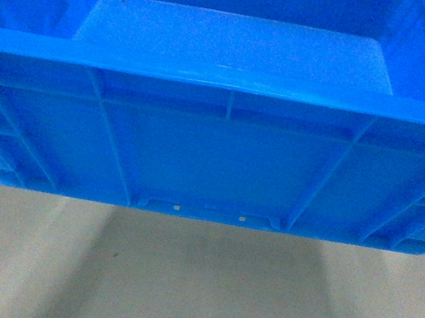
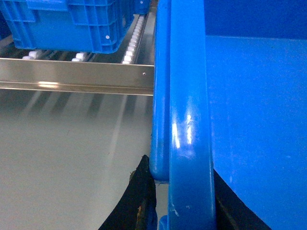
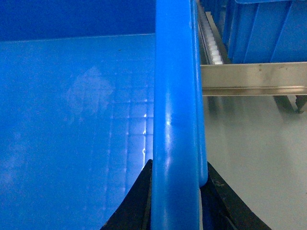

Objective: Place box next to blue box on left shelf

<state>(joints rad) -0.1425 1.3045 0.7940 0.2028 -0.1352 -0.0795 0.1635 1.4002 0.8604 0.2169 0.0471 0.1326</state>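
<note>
Evidently both arms carry the bright-blue crate point(image 1: 220, 160) between them, one on each side rim, which keeps a wide, empty load level and off the floor point(image 1: 190, 287). Nearest in the left wrist view, the left fingers point(image 2: 141, 201) sit dark on either side of the thick rim, closed on it from below the lip. The right fingers point(image 3: 144, 201) likewise straddle the opposite rim, clamped with the smooth crate floor to their inner side. Beyond the left fingers, just past the crate's front corner, runs the metal front rail of the left shelf point(image 2: 76, 76), with white rollers point(image 2: 132, 45) behind it. Farther still, a second blue box point(image 2: 72, 24) rests on those rollers. Beyond the right fingers another blue box point(image 3: 264, 28) sits on the same rack. By my judgement, the carried crate is aimed at the free lane between them.
</note>
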